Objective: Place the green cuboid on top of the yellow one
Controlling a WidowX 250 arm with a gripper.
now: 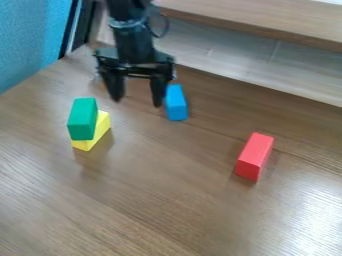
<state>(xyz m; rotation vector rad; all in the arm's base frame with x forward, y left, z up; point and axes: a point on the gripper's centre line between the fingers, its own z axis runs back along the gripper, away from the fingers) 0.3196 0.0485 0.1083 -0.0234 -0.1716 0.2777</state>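
We see the black gripper (137,101) hanging from the top edge of the camera view, pointing down over the wooden table (160,200), and its claw is wide, with a broad gap between the two fingers and nothing held in it. Through that gap we see bare tabletop. The green cuboid (81,120) sits at the left of the view, resting on top of the yellow one (101,131), and the gripper is apart from both. The two blocks do not line up exactly: we find the green one turned a little against the one under it, so that yellow shows along its right side and in a strip below its near end. The green block looks level to us on its support. Just to the right of the gripper's right-hand finger, as we look at it, lies a blue block (176,102); finger and block overlap in our view, and we cannot tell how near they really are. Well apart from the others, toward the right of the view, we have a red block (254,156) lying on the table, its length running at a slant from lower left to upper right. Along the table's far side we see a pale panel (227,57) with a wooden ledge (267,22) above it, and at the upper left stands a bright blue surface (30,40).
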